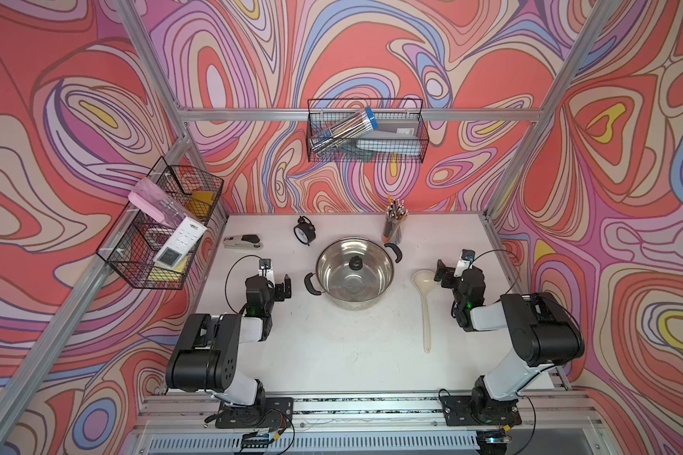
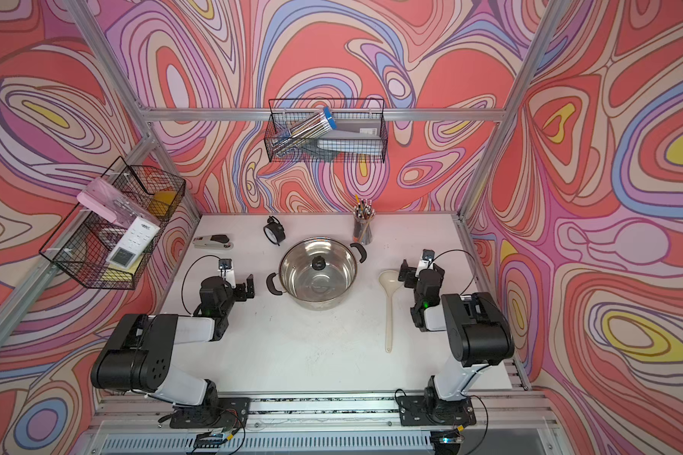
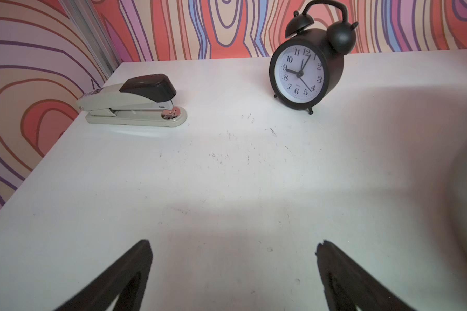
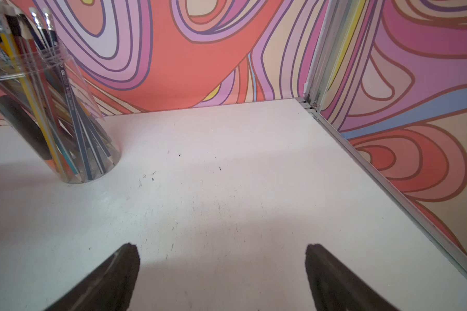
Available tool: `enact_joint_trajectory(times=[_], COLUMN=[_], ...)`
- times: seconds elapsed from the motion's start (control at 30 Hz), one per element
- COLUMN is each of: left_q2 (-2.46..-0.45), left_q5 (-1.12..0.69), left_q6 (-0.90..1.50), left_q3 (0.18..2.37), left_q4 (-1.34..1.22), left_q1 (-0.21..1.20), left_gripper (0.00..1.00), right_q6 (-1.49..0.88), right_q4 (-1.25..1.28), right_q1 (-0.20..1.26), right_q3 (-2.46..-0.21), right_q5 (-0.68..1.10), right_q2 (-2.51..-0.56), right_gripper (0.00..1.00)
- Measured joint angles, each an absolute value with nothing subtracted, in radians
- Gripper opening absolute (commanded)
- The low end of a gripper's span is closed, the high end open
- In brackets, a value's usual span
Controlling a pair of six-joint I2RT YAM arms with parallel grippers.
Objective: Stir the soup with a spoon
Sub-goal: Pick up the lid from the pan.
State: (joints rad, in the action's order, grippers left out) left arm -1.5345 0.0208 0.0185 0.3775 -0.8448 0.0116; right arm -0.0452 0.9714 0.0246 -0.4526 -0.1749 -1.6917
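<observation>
A steel pot (image 1: 334, 291) (image 2: 298, 293) with two black handles stands mid-table in both top views; a black knob shows at its centre. The soup is out of view: the pot's inside shows only shiny steel. The spoon (image 1: 425, 311) (image 2: 389, 315), a cream-white ladle, lies flat on the table right of the pot, bowl toward the back. My left gripper (image 1: 284, 286) (image 2: 245, 288) (image 3: 233, 243) hangs open left of the pot, holding nothing. My right gripper (image 1: 444, 274) (image 2: 407, 274) (image 4: 221, 246) is open and holds nothing, just right of the spoon's bowl.
A black alarm clock (image 1: 303, 230) (image 3: 308, 70) and a stapler (image 1: 243, 241) (image 3: 132, 102) sit at the back left. A clear cup of pencils (image 1: 393, 226) (image 4: 51, 107) stands behind the pot. Wire baskets (image 1: 365, 130) (image 1: 162, 224) hang on the walls.
</observation>
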Motion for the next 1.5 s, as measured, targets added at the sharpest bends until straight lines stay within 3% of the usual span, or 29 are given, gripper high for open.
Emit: enact_joint_trajectory(times=[1.03,1.2,1.5], left_q2=[-1.528,-1.327,-0.855], left_q5=[0.022,0.089,0.204], left_q6=[0.019,0.042,0.357], left_q3=[0.380,0.401,0.675], left_q4=[-0.832,-0.620,0.039], left_q1=[0.012,0.025,0.034], left_gripper=[0.99,0.99,0.99], right_q6=[-0.046,-0.102,-0.405], right_q4=[0.941,0.656,-0.165], right_q1=[0.025,0.025,0.021], right_q3=[-0.454,-0.530,-1.048], right_q5=[-0.178,-0.243,-0.318], right_q2=[-1.678,-1.495,-1.339], right_gripper=[0.98,0.98,0.98])
